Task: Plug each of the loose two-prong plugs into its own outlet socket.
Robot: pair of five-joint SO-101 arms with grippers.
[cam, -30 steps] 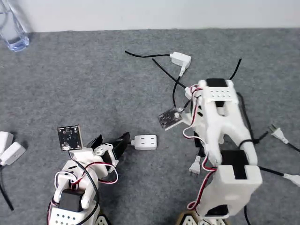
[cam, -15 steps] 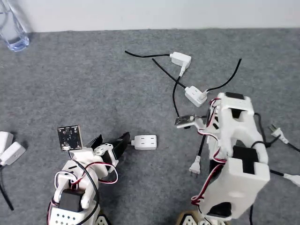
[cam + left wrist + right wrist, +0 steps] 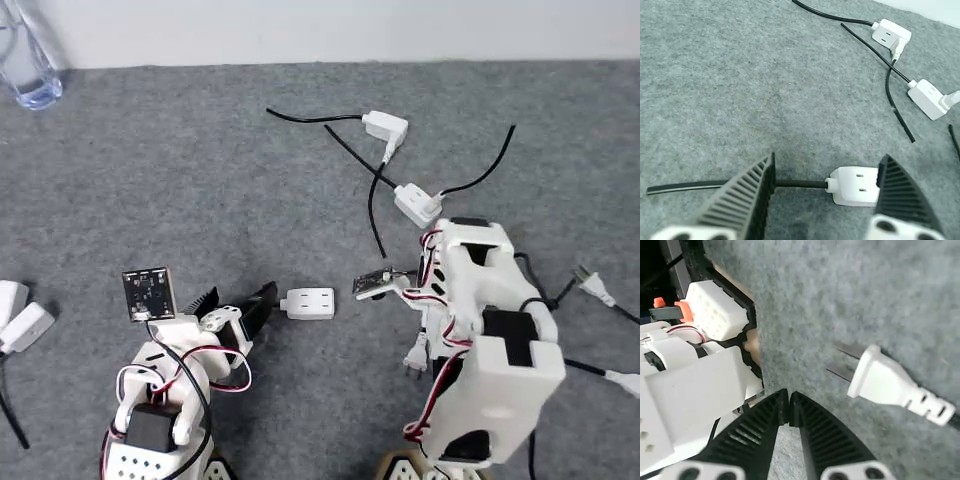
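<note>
Outlet socket [image 3: 855, 186] just beyond left hand [image 3: 829, 159]

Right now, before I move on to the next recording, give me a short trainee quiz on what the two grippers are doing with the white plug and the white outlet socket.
1. True or false: the right gripper is shut on the white two-prong plug.
2. Where does the white outlet socket on its black cord lie?
A. just beyond the open fingers of the left gripper
B. under the right arm
C. beside the clear bottle
3. Fill in: the plug's two prongs rest on the grey ____.

Key: 1 false, it is shut but empty, and the plug lies apart from it; 2 A; 3 carpet.
</note>
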